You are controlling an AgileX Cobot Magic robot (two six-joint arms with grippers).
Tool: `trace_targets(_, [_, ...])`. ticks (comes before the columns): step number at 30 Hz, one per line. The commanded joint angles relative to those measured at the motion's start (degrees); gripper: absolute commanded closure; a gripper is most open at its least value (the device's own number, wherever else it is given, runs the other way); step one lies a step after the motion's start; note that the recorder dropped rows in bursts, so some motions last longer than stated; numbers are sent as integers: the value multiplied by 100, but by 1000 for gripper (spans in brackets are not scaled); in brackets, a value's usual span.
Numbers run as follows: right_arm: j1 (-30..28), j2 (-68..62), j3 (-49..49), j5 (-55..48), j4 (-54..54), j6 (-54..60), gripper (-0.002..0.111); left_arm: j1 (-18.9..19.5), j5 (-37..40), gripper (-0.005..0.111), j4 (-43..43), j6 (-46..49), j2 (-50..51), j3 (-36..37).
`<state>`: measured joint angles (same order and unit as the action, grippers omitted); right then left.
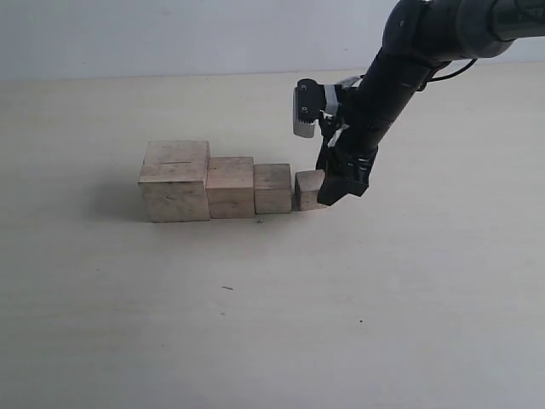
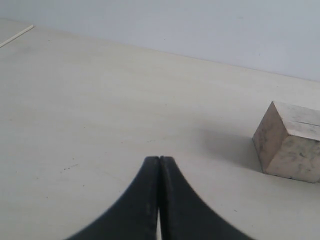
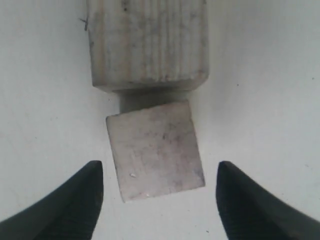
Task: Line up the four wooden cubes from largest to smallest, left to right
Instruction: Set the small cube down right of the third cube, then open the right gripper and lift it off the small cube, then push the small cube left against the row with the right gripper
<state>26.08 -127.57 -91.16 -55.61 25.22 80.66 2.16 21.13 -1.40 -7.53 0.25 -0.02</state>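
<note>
Four pale beige, unpainted wooden blocks are sitting in one row on the pale cream tabletop point(image 1: 255, 324). Landmark: the largest cube point(image 1: 175, 181), speckled pale wood with a thin slit on top. The second cube point(image 1: 231, 187) is standing right against it, the third cube point(image 1: 272, 188) is following just beyond that, and the smallest cube point(image 1: 309, 189) is lying farthest from the landmark, at the other end of the row.

In the right wrist view the smallest cube is sitting slightly twisted against the third cube's face. Shadow is filling the narrow gap, so contact cannot be told. The black right gripper point(image 3: 160, 167) is straddling the smallest cube, fingers point(image 3: 75, 200) spread apart, touching neither side. In the exterior view it is hiding that cube's far side.

The black left gripper point(image 2: 159, 162) is hovering well apart from the landmark, fingers pressed together on nothing. The frame edge is cutting off part of the largest cube there
</note>
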Motion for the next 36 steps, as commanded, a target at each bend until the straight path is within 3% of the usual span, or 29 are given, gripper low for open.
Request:
trace_targets(1, [-7, 218, -4, 162, 129, -200, 39, -37, -25, 107, 11, -5, -25, 2])
trace_targets(7, [-7, 512, -4, 201, -204, -790, 39, -37, -25, 107, 11, -5, -25, 2])
trace_targets(16, [-7, 541, -4, 248, -1779, -3815, 42, -37, -25, 107, 11, -5, -25, 2])
trace_targets(36, [-7, 148, -4, 497, -1183, -4134, 42, -37, -25, 107, 11, -5, -25, 2])
